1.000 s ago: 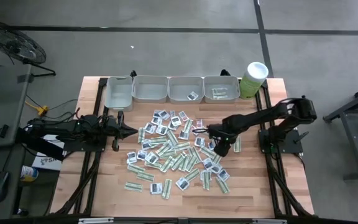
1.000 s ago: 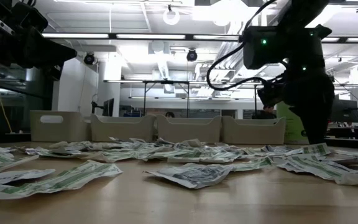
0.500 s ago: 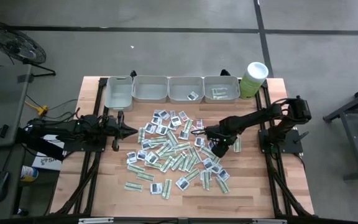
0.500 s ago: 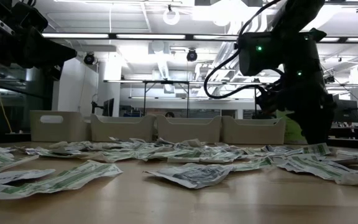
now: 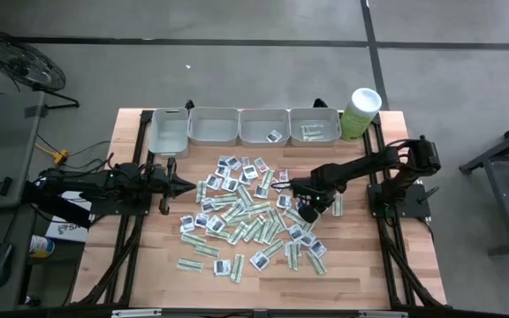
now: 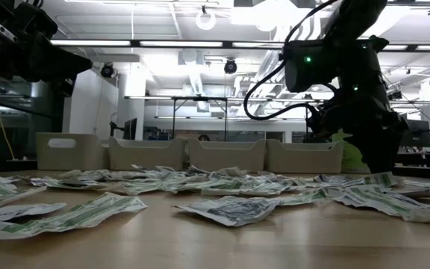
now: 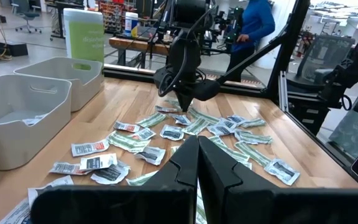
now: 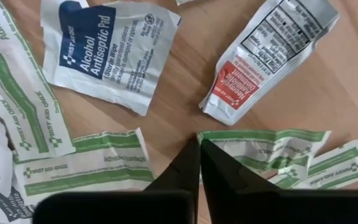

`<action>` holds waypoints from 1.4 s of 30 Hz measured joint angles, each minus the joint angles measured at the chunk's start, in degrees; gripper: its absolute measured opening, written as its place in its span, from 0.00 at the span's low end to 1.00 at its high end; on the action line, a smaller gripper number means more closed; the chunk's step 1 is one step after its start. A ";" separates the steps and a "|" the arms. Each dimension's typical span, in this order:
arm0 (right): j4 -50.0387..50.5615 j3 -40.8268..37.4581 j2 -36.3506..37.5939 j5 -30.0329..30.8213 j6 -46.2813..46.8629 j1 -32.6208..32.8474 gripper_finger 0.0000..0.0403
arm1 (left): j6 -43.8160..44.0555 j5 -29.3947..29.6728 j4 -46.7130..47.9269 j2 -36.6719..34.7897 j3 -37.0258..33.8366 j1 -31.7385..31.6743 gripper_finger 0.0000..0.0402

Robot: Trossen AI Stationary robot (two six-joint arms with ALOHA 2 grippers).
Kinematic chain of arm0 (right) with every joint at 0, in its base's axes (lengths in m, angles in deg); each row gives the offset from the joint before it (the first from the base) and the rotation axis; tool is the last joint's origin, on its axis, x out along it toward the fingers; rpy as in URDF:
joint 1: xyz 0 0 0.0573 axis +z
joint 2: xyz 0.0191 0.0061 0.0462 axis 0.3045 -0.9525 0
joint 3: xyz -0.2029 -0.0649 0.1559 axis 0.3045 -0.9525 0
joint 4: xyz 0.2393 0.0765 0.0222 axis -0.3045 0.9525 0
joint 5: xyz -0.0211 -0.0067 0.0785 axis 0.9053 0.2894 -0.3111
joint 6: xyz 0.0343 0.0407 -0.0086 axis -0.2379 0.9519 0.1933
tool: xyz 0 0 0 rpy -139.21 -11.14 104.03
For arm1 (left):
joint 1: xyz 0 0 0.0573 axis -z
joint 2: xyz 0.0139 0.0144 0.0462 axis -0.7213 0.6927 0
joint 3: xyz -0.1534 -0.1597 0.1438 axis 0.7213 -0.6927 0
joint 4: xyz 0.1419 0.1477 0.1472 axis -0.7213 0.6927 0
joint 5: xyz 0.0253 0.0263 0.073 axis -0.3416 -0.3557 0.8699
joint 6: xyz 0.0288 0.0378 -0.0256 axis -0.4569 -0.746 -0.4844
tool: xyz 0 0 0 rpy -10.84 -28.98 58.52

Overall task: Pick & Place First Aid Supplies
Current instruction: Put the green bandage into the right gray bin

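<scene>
Your right hand (image 5: 306, 209) sits pinched shut low over the sachets (image 5: 253, 216) spread across the tabletop's (image 5: 352, 265) middle, apparently nipping a green-striped strip (image 8: 263, 149), so confirm the grip before lifting toward the trays (image 5: 246, 126) along the far edge.

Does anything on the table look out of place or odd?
Yes. Dozens of sachets lie scattered loose on the table, many crumpled, while the trays hold only a few. Nothing seems damaged or spilled otherwise.
</scene>
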 joint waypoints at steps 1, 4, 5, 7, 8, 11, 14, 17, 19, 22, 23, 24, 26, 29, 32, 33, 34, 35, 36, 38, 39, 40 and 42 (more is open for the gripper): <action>0.49 0.25 0.10 0.12 0.05 0.02 0.01 | 0.02 -0.01 0.00 0.00 0.00 0.00 0.00; 2.39 1.60 1.20 0.25 -0.10 0.02 0.01 | 0.02 0.02 0.00 -0.01 0.00 0.00 0.00; 3.85 2.05 1.73 0.65 -0.29 0.02 0.00 | 0.02 0.02 0.00 -0.01 0.00 0.00 0.00; 6.53 3.42 2.91 1.36 -0.33 0.02 0.00 | 0.00 0.02 0.06 -0.01 0.00 0.00 0.00; 7.59 4.60 3.66 1.86 -0.43 0.00 0.00 | 0.01 0.01 0.09 0.01 0.00 0.00 0.00; 11.58 8.16 5.29 3.62 -1.96 -0.41 0.00 | 0.00 0.02 0.15 0.00 0.00 0.00 0.00; 14.53 12.00 6.90 6.28 -5.10 -1.80 0.00 | -0.01 0.00 0.15 0.00 0.00 0.00 0.00; 16.71 16.72 7.58 9.99 -11.43 -4.45 0.00 | 0.02 0.00 0.17 0.01 0.00 0.00 0.00; 18.01 19.38 7.51 11.80 -18.18 -6.72 0.00 | -0.01 0.00 0.18 0.01 0.00 0.00 0.00; 17.60 22.40 7.58 14.32 -29.18 -10.95 0.00 | 0.00 0.01 0.26 0.02 0.00 0.00 0.00; 17.48 23.07 7.58 14.98 -32.88 -12.51 0.00 | 0.02 -0.01 0.28 0.02 0.00 0.00 0.00; 17.48 23.53 7.58 15.68 -36.32 -14.09 0.00 | 0.00 0.00 0.28 0.01 0.00 0.00 0.00; 17.39 24.23 7.58 16.72 -43.27 -17.31 0.00 | 0.00 -0.01 0.30 0.00 0.00 0.00 0.00; 15.72 24.17 7.58 18.20 -52.30 -22.09 0.00 | 0.02 0.00 0.33 -0.01 0.00 0.00 0.00; 12.71 23.14 7.58 18.52 -61.31 -26.27 0.00 | -0.01 -0.01 0.35 -0.01 0.00 0.00 0.00; 11.06 22.77 7.58 18.63 -64.17 -27.49 0.00 | 0.00 -0.01 0.35 0.00 0.00 0.00 0.00; 9.53 22.40 7.58 18.67 -66.74 -28.59 0.00 | 0.01 0.00 0.35 0.00 0.00 0.00 0.00; 8.04 21.90 7.60 18.63 -69.34 -29.65 0.00 | -0.01 -0.01 0.35 0.01 0.00 0.00 0.00; 6.63 21.33 7.60 18.48 -71.69 -30.68 0.00 | 0.02 0.01 0.37 0.00 0.00 0.00 0.00; 3.51 20.07 7.59 18.03 -76.18 -32.30 0.00 | 0.00 0.00 0.37 0.01 0.00 0.00 0.00; 1.98 19.45 7.58 17.83 -78.18 -33.00 0.00 | 0.02 -0.01 0.37 0.00 0.00 0.00 0.00; 0.58 18.84 7.51 17.71 -80.04 -33.59 0.00 | -0.01 -0.01 0.37 -0.01 0.00 0.00 0.00; -1.51 18.02 6.86 17.23 -82.86 -34.74 0.00 | 0.00 0.00 0.37 0.00 0.00 0.00 0.00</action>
